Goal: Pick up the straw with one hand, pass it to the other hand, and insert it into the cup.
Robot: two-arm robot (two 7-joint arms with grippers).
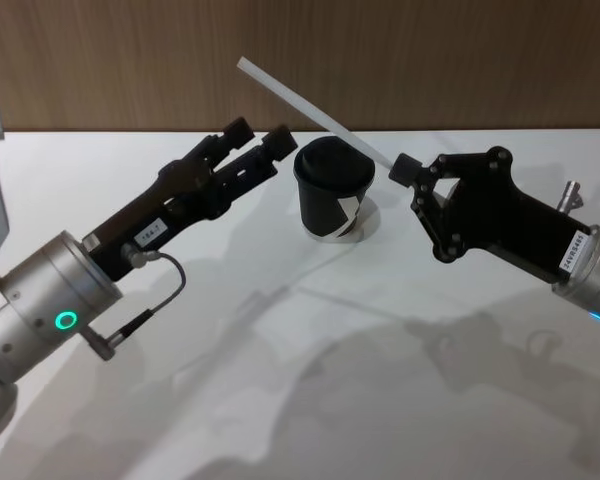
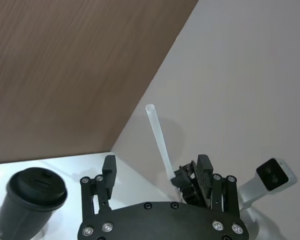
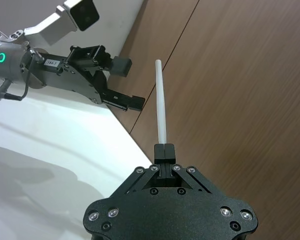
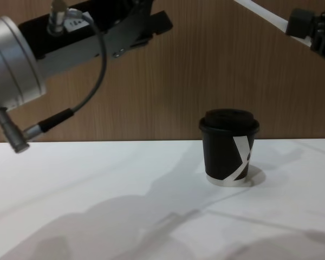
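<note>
watching from the left side first: the left gripper (image 1: 263, 140) hangs in the air above the surface (image 1: 280, 400), just left of the cup (image 1: 332, 190), its jaws spread wide and empty. the straw (image 1: 315, 110) slants up over the cup, with its free end high and out past the left gripper's fingertips. i cannot tell whether the shaft really sits between those jaws or only lines up with them from my angle. that is my main worry: if i close now, i may pinch air, or clip the straw with one finger and lever it sideways.

the cup stands upright on the surface between the two arms with its domed lid (image 1: 332, 160) on. both arms are close to it, so a low sweep could tip it.

on the right, the right gripper (image 1: 402, 168) is clamped on the straw's very bottom end. with a grip that short on a thin, smooth tube, i judge any nudge could swing or pull it loose, and it would drop. the two grippers are also near each other, so reaching in carelessly risks knocking fingers together.
</note>
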